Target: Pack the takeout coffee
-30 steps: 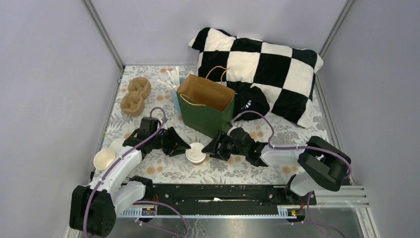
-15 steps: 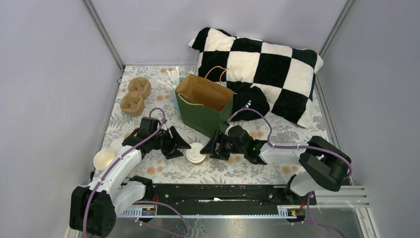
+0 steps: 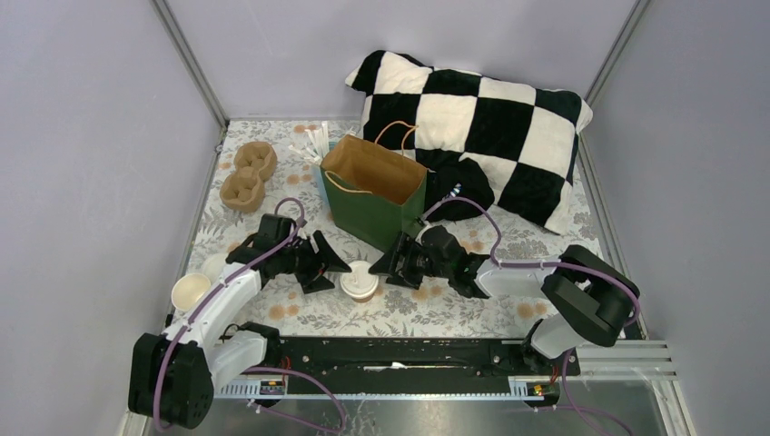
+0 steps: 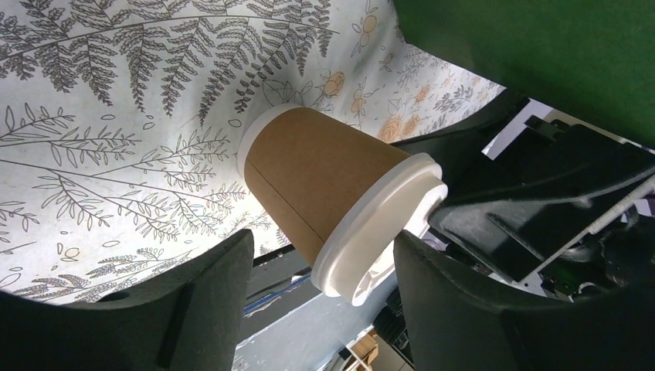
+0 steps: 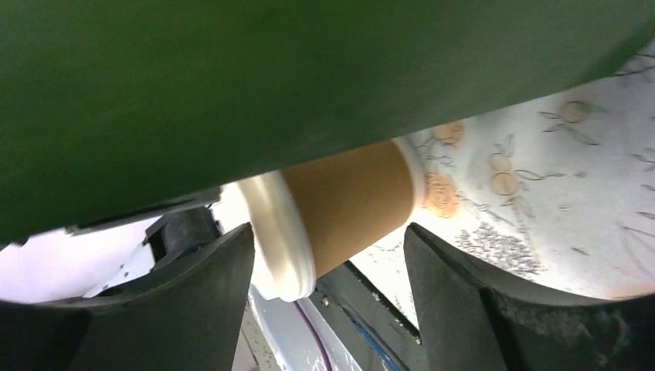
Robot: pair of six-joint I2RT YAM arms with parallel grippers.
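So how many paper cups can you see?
2. The takeout coffee stands between the left gripper and right gripper; an open cup sits near the table's left edge. More may be nested inside.

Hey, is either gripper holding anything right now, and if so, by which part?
Nothing is held. The takeout coffee stands on the table, flanked by the open left gripper and the open right gripper, with neither closed on it.

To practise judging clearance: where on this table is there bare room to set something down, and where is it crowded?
Free: the cloth strip between the takeout coffee and the near rail, and the patch between the cup carrier and the left arm. Crowded: around the coffee, hemmed by left gripper, right gripper and green bag.
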